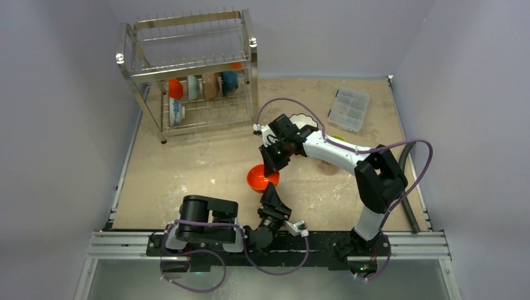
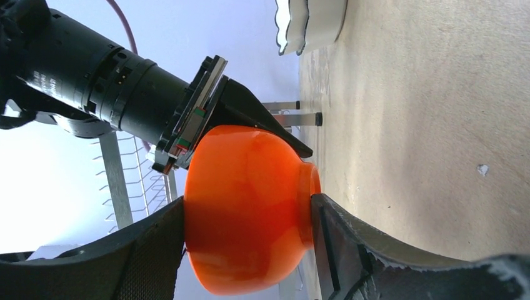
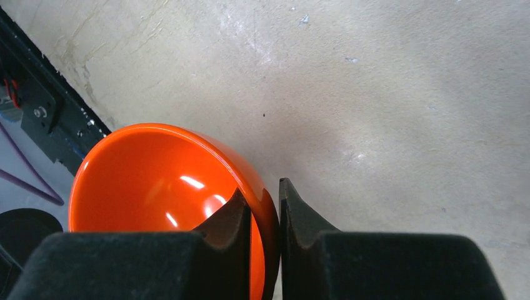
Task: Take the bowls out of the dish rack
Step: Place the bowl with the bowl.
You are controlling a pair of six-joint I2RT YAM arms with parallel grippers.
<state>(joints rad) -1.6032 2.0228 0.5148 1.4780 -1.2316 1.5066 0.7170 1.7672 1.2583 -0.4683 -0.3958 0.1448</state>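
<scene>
The right claw (image 3: 262, 194) is pressed together on the rim of an orange bowl (image 3: 150, 181), one finger inside the wall and one outside. It holds the bowl tilted and off the counter (image 1: 206, 169), in the middle of the work area just ahead of the arm bases. The left claw (image 2: 249, 203) meets it from the near side, turned so that one finger lies across the bowl's mouth and the other under its foot. Both look flush against the bowl, so it appears to be pinching the bowl too. I judge this to be a hand-over partway through the unloading. The next move calls for the left claw to let go only once the right claw's hold is sure, since the glossy, rounded wall could slip. The bowl can then be set down. Farther out on the counter, white scalloped bowls (image 2: 309, 25) sit nested behind the right arm, and a yellow-green bowl (image 1: 337, 137) peeks out beside it. The clear compartment box (image 1: 349, 109) lies toward the far right; its contents are too small to tell. In the far left corner the dish rack (image 1: 187, 67) holds bowls on edge on its lower tier: a second orange bowl (image 1: 175, 89), a pale bowl (image 1: 192, 87), a tan bowl (image 1: 210, 85), a teal bowl (image 1: 229, 81) and a blue-patterned bowl (image 1: 177, 112). So much of the job remains.
</scene>
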